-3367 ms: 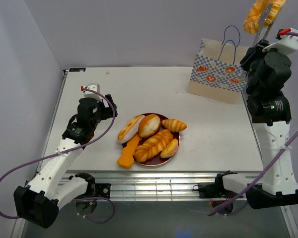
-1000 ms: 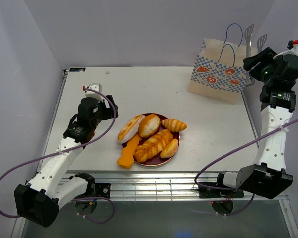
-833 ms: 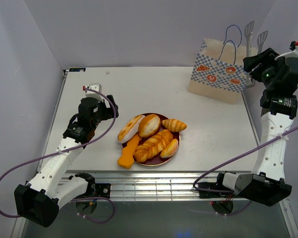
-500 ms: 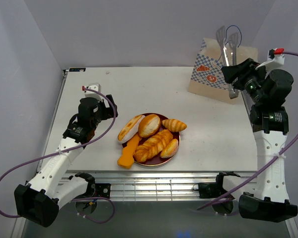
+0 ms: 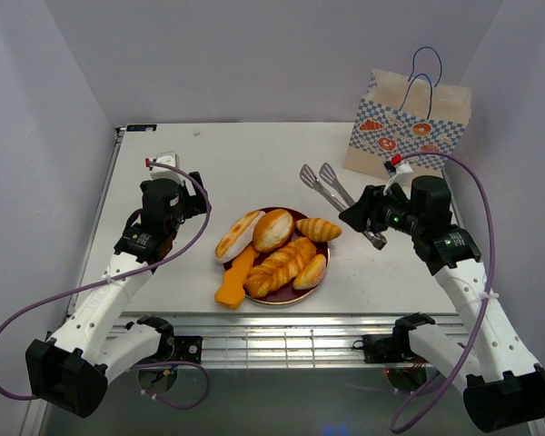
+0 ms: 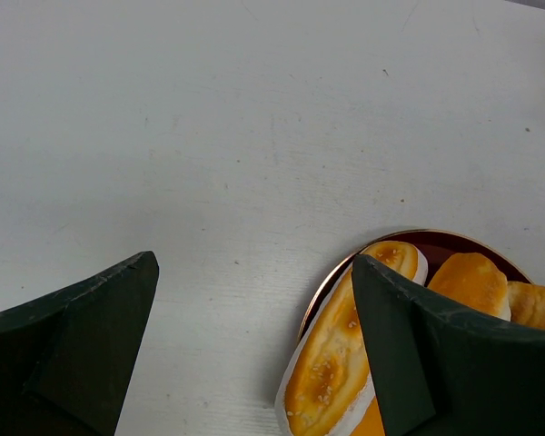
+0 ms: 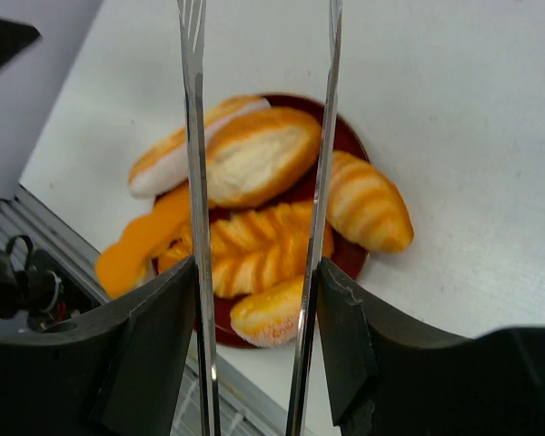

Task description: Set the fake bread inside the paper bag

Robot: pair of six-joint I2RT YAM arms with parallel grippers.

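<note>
Several pieces of fake bread lie on a dark red plate (image 5: 295,215): a round bun (image 5: 272,229), a croissant (image 5: 319,229), a braided loaf (image 5: 280,266) and an orange wedge (image 5: 233,280) among them. The paper bag (image 5: 409,132) stands upright at the back right. My right gripper (image 5: 372,218) holds metal tongs (image 5: 331,186), whose spread, empty tips point at the plate. In the right wrist view the tongs' arms (image 7: 193,182) frame the bun (image 7: 254,154) and the loaf (image 7: 245,250). My left gripper (image 5: 200,198) hangs open left of the plate, beside the oval roll (image 6: 341,363).
The plate sits near the table's front edge (image 5: 291,315). Grey walls close in the table at the back and on both sides. The bag's blue cord handles (image 5: 424,64) stand up above its mouth.
My right arm has swung down and left from above the bag to a place high over the table beside the plate. The tongs held a pastry over the bag earlier and are now empty. The left arm has not moved.
</note>
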